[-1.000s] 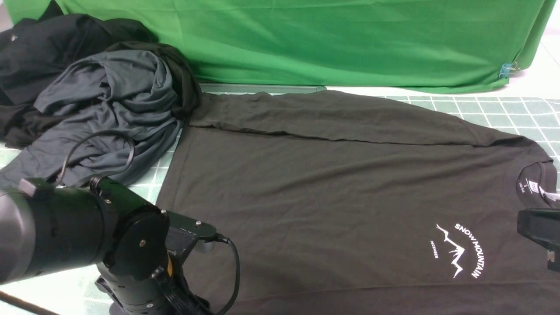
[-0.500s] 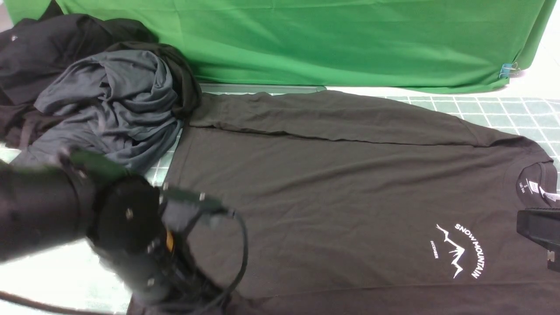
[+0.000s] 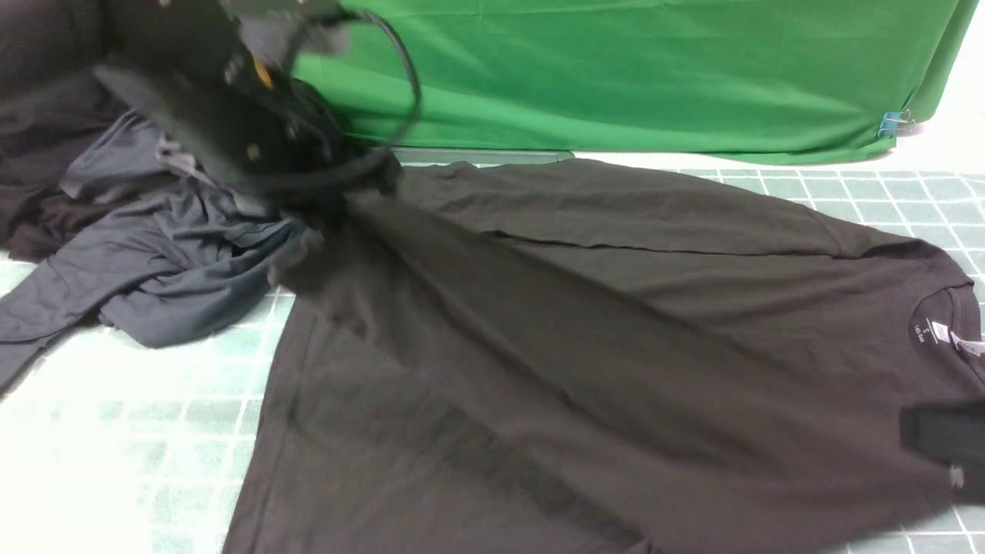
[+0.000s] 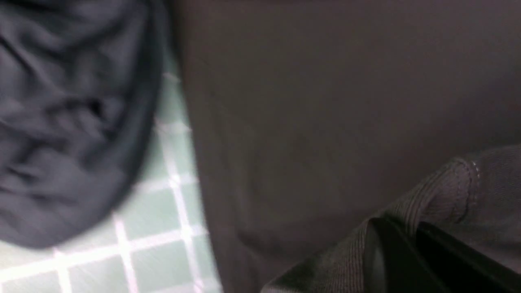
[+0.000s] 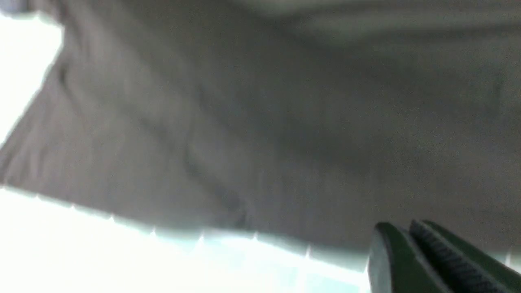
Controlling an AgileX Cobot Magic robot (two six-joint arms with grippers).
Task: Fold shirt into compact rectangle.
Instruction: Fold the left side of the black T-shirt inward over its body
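Front view: the left arm is high at the rear left, blurred, in front of the green cloth and over the pile of other clothes. A cable loops off it. From just under it the shirt hangs in a taut sloping sheet that runs down toward the near right. The rest of the shirt lies flat on the checked table, reaching from the left centre to the right edge. The collar and white label are at the far right.

In the left wrist view the left gripper has its fingers together, clamped on a bunched fold of the shirt's stitched hem. More of the shirt and the table lie below it.

The right gripper sits low at the right edge of the front view, a dark blurred block just near of the collar. In its wrist view the two ridged fingers stand pressed together. No cloth shows between their tips, and the shirt spreads beyond them.

Count: one shirt, and two arms, each with one gripper. Two other garments are at the rear left: a grey garment, touching the shirt's left edge, and a black garment behind it. One green cloth is at the back.
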